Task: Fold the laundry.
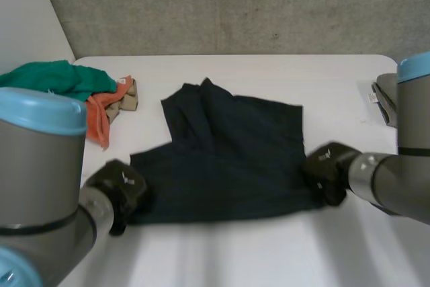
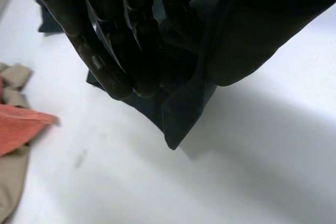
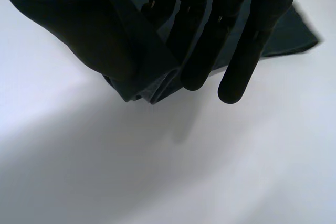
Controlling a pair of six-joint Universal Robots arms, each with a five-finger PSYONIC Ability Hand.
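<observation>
Green, orange and tan crumpled clothes [image 1: 80, 92] heaped at 10 o'clock on the white table [image 1: 269, 253] look unfolded, so I judge most of the job lies ahead. My left hand [image 1: 119, 189] pinches the 7 o'clock corner of the dark navy cloth garment [image 1: 228, 159] lying mid-table, one flap doubled over at 11 o'clock; my right hand [image 1: 328, 173] pinches its 4 o'clock corner, thumb against fingers.

White table [image 1: 269, 72] bears a dark garment [image 1: 228, 159]; green cloth [image 1: 60, 77], orange cloth [image 1: 99, 117], beige cloth [image 1: 127, 99] near its corner
</observation>
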